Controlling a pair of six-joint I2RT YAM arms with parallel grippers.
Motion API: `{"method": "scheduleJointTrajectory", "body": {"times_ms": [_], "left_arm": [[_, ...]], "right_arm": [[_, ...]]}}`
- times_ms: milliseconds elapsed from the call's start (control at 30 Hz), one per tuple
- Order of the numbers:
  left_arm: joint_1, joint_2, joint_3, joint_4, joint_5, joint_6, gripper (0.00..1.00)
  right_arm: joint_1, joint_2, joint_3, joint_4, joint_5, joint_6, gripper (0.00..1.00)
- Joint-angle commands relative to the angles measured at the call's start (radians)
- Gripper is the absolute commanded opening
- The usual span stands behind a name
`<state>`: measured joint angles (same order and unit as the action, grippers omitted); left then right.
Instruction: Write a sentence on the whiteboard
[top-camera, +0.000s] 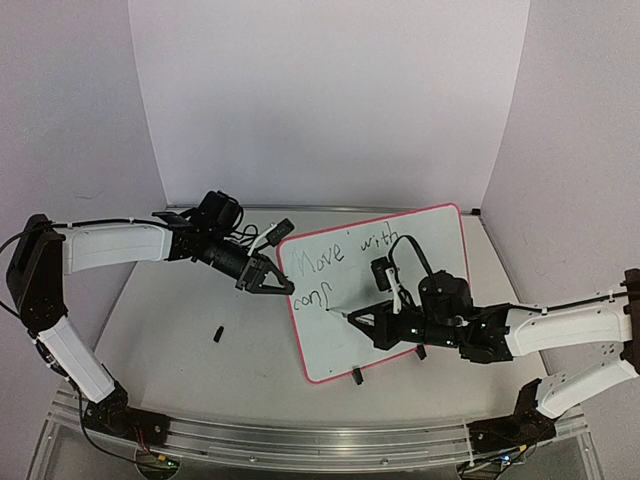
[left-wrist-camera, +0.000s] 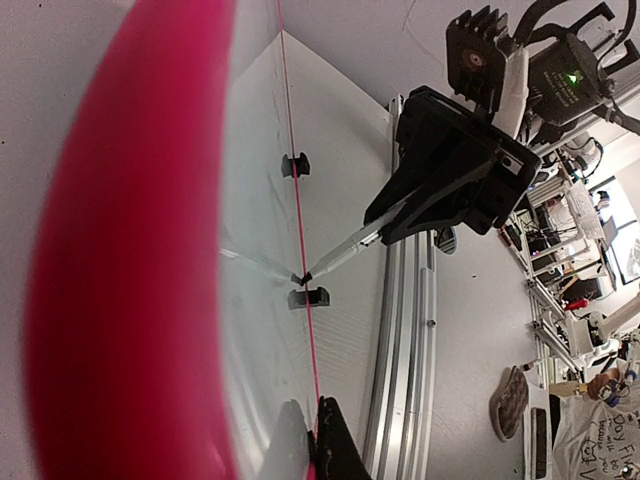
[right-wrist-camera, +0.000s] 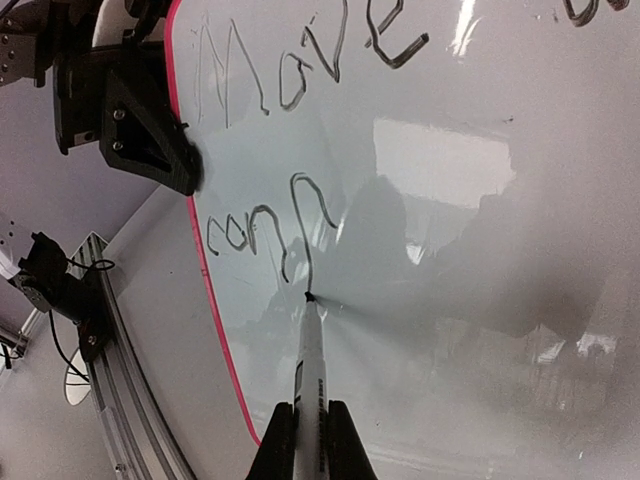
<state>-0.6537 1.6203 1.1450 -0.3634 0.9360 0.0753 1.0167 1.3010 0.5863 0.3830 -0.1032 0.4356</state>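
On the bench (top-camera: 170, 330) the whiteboard (top-camera: 335, 345) stands tilted, centre-right, its left edge clamped in the left hand (top-camera: 268, 282). The right hand (top-camera: 362, 318) is closed on the marker (right-wrist-camera: 309, 360), whose tip touches the sentence (top-camera: 335, 268) at "conf". The next letter wants light pressure, small strokes and a steady board.

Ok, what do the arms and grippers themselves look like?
Both alike: left arm and right arm have white shells with black joints and bases. The left gripper and right gripper are black and angular, fingers tapering. Thin black cables loop at each wrist; a green light shows on the right one.
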Motion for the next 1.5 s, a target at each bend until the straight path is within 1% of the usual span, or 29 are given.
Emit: {"method": "scheduleJointTrajectory", "body": {"times_ms": [0, 333, 533, 633, 767, 1100, 1467], "left_arm": [[-0.035, 0.0, 0.025, -0.041, -0.007, 0.072, 0.0], [-0.036, 0.002, 0.025, -0.043, -0.01, 0.073, 0.0], [-0.037, -0.001, 0.026, -0.043, -0.011, 0.074, 0.0], [-0.037, -0.003, 0.025, -0.043, -0.011, 0.074, 0.0], [-0.037, -0.003, 0.026, -0.044, -0.011, 0.074, 0.0], [-0.037, 0.0, 0.025, -0.045, -0.013, 0.074, 0.0], [-0.038, 0.002, 0.025, -0.045, -0.012, 0.074, 0.0]], "right_arm": [[0.021, 0.025, -0.015, -0.051, 0.02, 0.028, 0.0], [0.033, 0.063, 0.012, 0.086, 0.015, 0.035, 0.0], [0.033, -0.011, -0.019, 0.176, -0.005, 0.056, 0.0], [0.033, -0.066, -0.042, 0.176, 0.043, 0.057, 0.0], [0.033, -0.062, -0.035, 0.135, 0.097, 0.045, 0.0], [0.033, 0.018, 0.011, 0.124, 0.085, 0.022, 0.0], [0.033, 0.038, 0.023, 0.115, 0.12, 0.018, 0.0]]}}
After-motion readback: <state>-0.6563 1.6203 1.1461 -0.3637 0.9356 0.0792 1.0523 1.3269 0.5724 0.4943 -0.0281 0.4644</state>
